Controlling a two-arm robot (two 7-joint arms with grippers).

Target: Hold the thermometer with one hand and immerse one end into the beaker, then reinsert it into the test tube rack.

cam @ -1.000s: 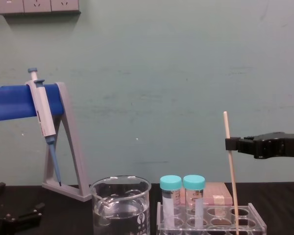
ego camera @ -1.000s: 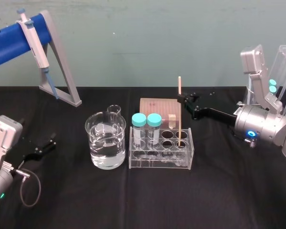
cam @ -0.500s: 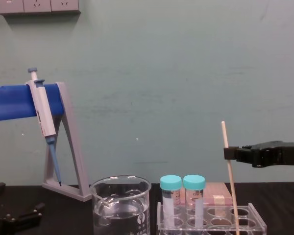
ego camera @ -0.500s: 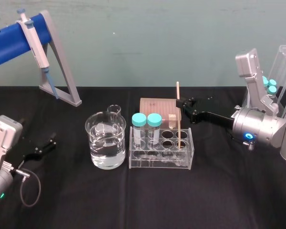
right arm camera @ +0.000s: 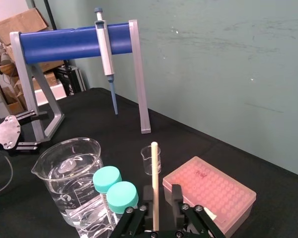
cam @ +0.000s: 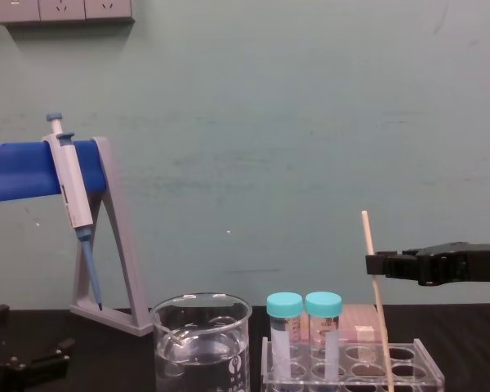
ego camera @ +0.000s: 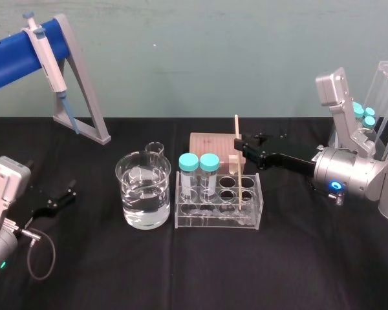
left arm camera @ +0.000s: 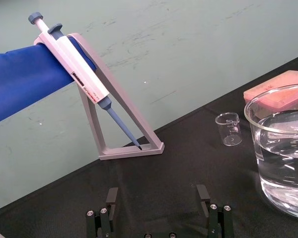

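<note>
The thermometer (ego camera: 237, 161) is a thin tan rod that stands nearly upright with its lower end in a front right hole of the clear test tube rack (ego camera: 215, 221). From the right, my right gripper (ego camera: 240, 146) reaches its upper part. In the right wrist view the thermometer (right arm camera: 154, 183) stands between the fingers (right arm camera: 177, 195) with a gap on one side, so this gripper is open. The beaker (ego camera: 143, 190), more than half full of water, stands left of the rack. My left gripper (left arm camera: 158, 196) rests open at the table's left, far from both.
Two teal-capped vials (ego camera: 199, 165) fill the rack's left holes. A pink tip box (ego camera: 210, 142) lies behind it, and a small glass beaker (ego camera: 154, 149) behind the big one. The grey pipette stand (ego camera: 84, 103) with the blue bar is at the back left.
The right gripper has come down and slightly left with the thermometer, sinking it deeper into the rack. Its fingers have parted from the rod. The left arm has not moved.
</note>
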